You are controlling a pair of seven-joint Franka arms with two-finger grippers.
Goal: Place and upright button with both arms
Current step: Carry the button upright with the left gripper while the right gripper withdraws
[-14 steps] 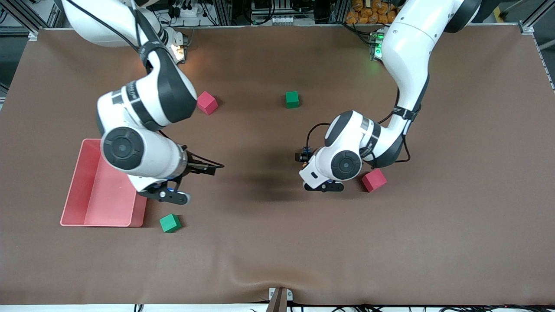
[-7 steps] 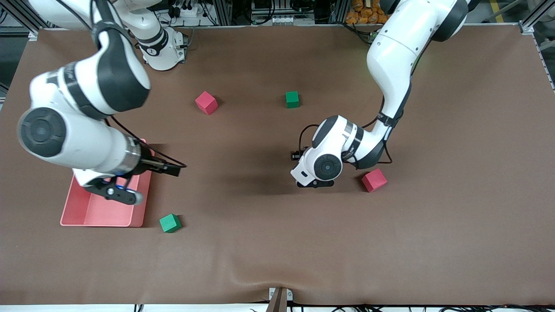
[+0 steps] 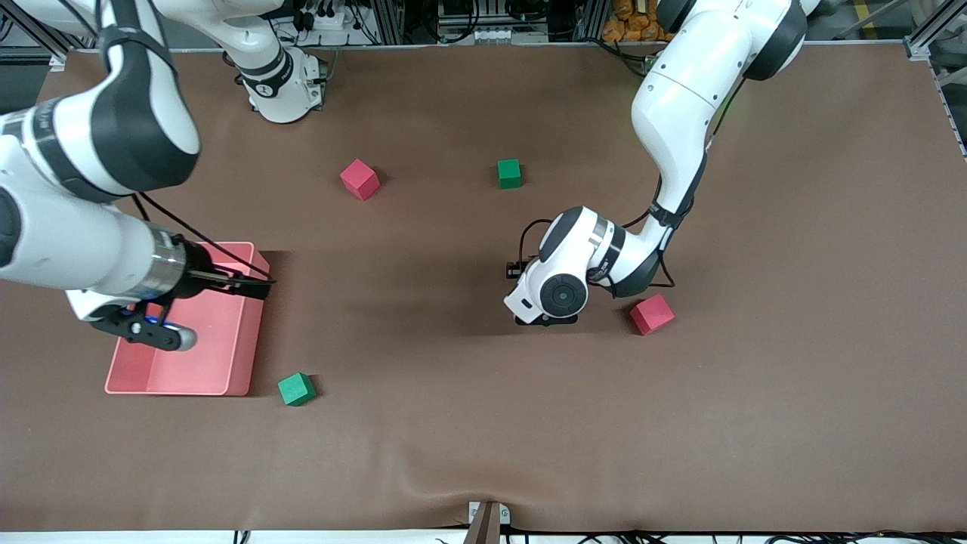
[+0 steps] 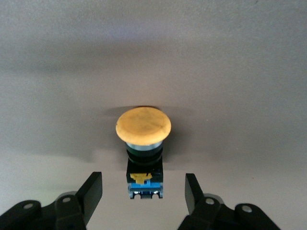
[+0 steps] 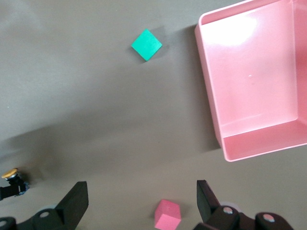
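Left hand (image 4: pixel 144 191) is low over the middle of the worktop (image 3: pixel 483 423), its two fingers (image 4: pixel 91 191) standing on either side of the button (image 4: pixel 143 143) with a gap on each side; they are partly open and have hold of nothing yet. The button lies on its side between them, its orange cap pointing away from the hand and its black-and-blue body toward the wrist. In the front view the hand's wrist covers the button completely.

Over the last second the left arm has come down and drawn in over this spot, and its fingers have narrowed from wide to about three-quarters open. That reads as the start of a grasp on the body of the button, so the standing-up step looks close but not begun.

Right hand (image 5: pixel 139 196) has swung away toward its own end of the worktop and now hangs over the pink tray (image 3: pixel 242 340), fingers spread wide and empty. It is still moving away, clear of the work.

Counting what lies about: one button, one pink tray, two pink cubes and two green cubes. One pink cube (image 3: pixel 651 314) sits just beside the left hand; the other pink cube (image 3: pixel 359 179) and one green cube (image 3: pixel 509 173) lie toward the arms' bases; the second green cube (image 3: pixel 296 389) is near the tray's corner, close to the right hand.
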